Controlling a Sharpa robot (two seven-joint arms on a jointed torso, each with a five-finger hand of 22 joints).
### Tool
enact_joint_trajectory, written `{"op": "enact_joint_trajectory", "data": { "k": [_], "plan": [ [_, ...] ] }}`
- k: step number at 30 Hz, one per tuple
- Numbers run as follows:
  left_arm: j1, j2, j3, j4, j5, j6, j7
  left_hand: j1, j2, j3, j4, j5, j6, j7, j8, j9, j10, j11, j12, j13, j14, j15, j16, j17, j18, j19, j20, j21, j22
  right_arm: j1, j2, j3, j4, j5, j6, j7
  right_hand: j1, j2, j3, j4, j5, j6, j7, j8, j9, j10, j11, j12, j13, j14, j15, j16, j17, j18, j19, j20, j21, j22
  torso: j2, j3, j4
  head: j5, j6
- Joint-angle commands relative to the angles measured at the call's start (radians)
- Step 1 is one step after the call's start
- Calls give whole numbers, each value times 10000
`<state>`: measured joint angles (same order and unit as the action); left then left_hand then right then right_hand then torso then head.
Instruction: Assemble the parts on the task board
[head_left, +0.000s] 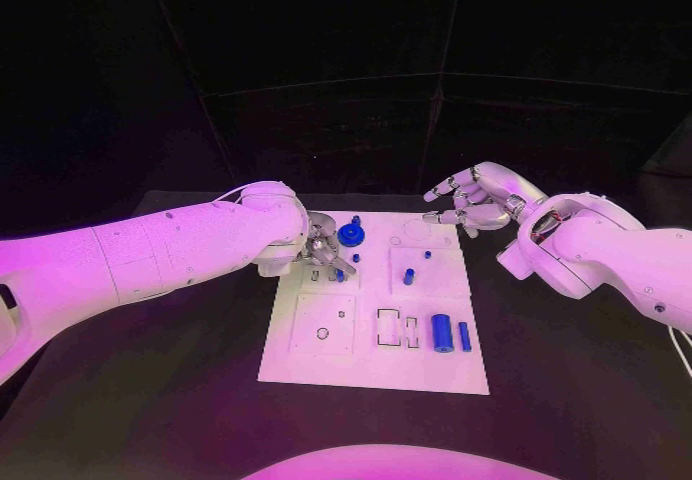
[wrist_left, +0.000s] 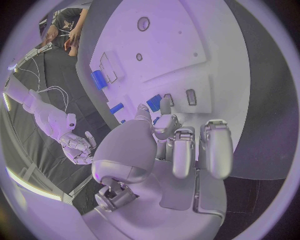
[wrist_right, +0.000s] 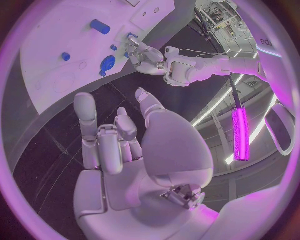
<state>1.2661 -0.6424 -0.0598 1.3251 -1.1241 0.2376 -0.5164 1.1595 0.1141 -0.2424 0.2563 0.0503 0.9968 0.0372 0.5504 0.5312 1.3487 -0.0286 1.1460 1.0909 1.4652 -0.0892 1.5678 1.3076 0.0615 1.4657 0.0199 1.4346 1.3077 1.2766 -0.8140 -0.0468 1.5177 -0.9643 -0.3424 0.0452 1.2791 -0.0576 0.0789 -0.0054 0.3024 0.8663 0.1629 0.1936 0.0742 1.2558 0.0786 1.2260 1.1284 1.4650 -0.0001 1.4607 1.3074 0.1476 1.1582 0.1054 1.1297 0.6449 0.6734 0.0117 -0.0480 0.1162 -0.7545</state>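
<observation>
Left hand (head_left: 320, 252) is over the board (head_left: 310, 365) at its left edge, far half. Fingers curled at a small blue part (wrist_left: 154, 102); I can't tell if it's actually pinched, just pressed, or not touched at all. In the head view the hand leaves most of that part in sight.

Right hand (head_left: 473, 200) hovers off the board's far right corner, over black table (head_left: 577, 400). Fingers apart, loosely bent, holding nothing.

On the board:
- blue round piece (head_left: 352, 235) at the far edge, just beside the left hand; shape hard to read
- small peg (head_left: 426, 253) and another peg (head_left: 408, 276) mid-board, right of centre
- two blue cylinders (head_left: 441, 329) (head_left: 464, 335) lying side by side near the right edge, near half
- outlined slots (head_left: 389, 327) just left of the cylinders, too small to tell their depth

Left arm (head_left: 144, 255) hides the table left of the board.
</observation>
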Motion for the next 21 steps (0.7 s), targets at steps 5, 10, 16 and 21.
{"op": "enact_joint_trajectory", "data": {
  "k": [5, 10, 16, 21],
  "plan": [
    [24, 30, 4, 18, 104, 99, -53, 170, 60, 56, -114, -19, -78, -11, 59, 62, -40, -55, 46, 14, 1056, -51, 30, 2632, -149, 265, -59, 20, 268, 21, 44, 7, -35, 33, 95, -27, 125, 31, -69, -11, 47, 24, -25, 47, -12, 23, -68, -37, -18, 482, -59, -69, 56, 131, -42, -55, -59, -23, -1, 2, 11, -3, -24],
    [27, 25, 4, 0, 109, 89, -54, 308, 144, 146, -200, -18, -115, -9, 79, 111, -45, -53, 42, 16, 1056, -52, 30, 2632, -147, 259, -59, 14, 264, 21, 66, 7, -61, 33, 107, -34, 125, 31, -69, -11, 47, 24, -25, 47, -12, 23, -68, -37, -18, 482, -59, -69, 56, 131, -42, -55, -59, -23, -2, 0, 9, -1, -46],
    [29, 32, 4, 4, 112, 63, -55, 1534, 658, 1021, -1023, -3, -317, -83, 69, 223, -85, -127, -6, 0, 1056, -103, 30, 2632, -136, 238, -87, -10, 240, 21, 87, 7, -90, 33, 131, -42, 139, 37, -67, -15, 60, 22, -26, 57, -13, 18, -69, -43, -27, 480, -61, -75, 47, 132, -45, -57, -69, -36, 3, 1, 0, 7, -66],
    [30, 43, 4, 24, 261, -7, -45, 2392, 793, 1876, -1724, 33, -551, -91, -87, 212, -193, -148, -138, -68, 1056, -139, 30, 2632, -126, 216, -136, -44, 202, 21, 102, 6, -114, 33, 157, -49, 139, 37, -67, -15, 60, 22, -26, 57, -13, 18, -69, -43, -27, 480, -61, -75, 47, 132, -45, -57, -69, -36, -3, 0, 6, 0, -75]
  ]
}}
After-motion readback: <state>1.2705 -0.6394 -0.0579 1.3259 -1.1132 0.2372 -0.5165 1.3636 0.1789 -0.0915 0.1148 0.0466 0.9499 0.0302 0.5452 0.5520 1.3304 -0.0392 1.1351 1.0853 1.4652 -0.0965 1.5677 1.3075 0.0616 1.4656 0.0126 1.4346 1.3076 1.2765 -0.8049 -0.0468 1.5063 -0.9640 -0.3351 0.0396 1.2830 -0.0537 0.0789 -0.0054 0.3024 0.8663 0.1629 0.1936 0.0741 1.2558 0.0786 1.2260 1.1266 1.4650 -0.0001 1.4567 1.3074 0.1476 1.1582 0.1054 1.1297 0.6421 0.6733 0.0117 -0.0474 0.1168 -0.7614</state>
